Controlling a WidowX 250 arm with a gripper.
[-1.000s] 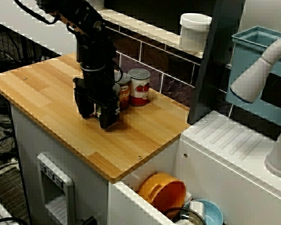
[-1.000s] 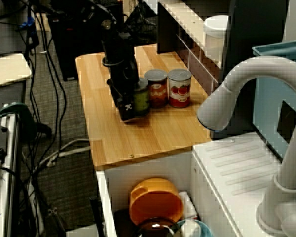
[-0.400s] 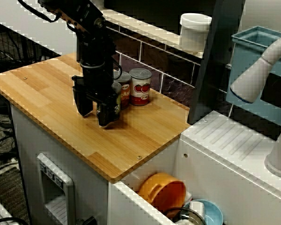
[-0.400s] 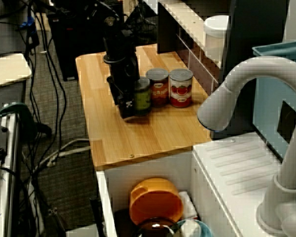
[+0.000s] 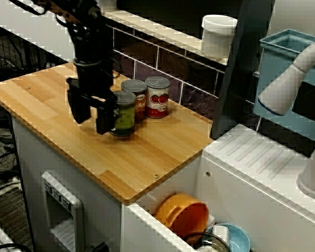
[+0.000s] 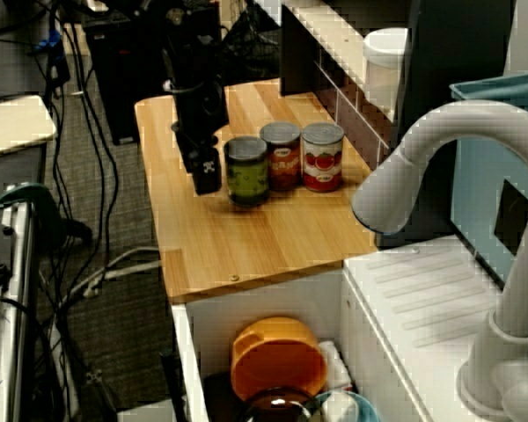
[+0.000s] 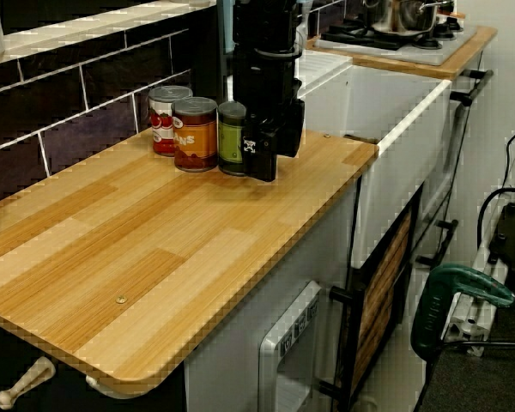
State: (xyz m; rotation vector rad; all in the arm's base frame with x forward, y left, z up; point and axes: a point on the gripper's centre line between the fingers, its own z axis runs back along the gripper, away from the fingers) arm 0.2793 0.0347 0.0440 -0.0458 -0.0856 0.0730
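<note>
The sink basin (image 5: 147, 220) beside the counter holds an orange plastic bowl (image 5: 184, 212) lying on its side, a light blue bowl (image 5: 237, 239) and some glassware that is only partly visible. A white lidded tub (image 5: 219, 34) stands closed on the tiled ledge; its contents are not visible. On the light wooden countertop (image 5: 42, 105) three sealed tins stand in a row by the tiled wall: a green-labelled tin can (image 5: 124, 113), an orange-labelled tin can (image 5: 137, 97) and a red tomato tin can (image 5: 156, 97). The green-labelled tin can is upright, with its long axis vertical and its lid facing up, at the outer end of the row, touching or nearly touching the orange-labelled one. The black two-finger gripper (image 5: 92, 125) points straight down just beside this can, on the side away from the row. Its jaws are apart with nothing between them. Contact between the nearer finger and the can cannot be confirmed.
</note>
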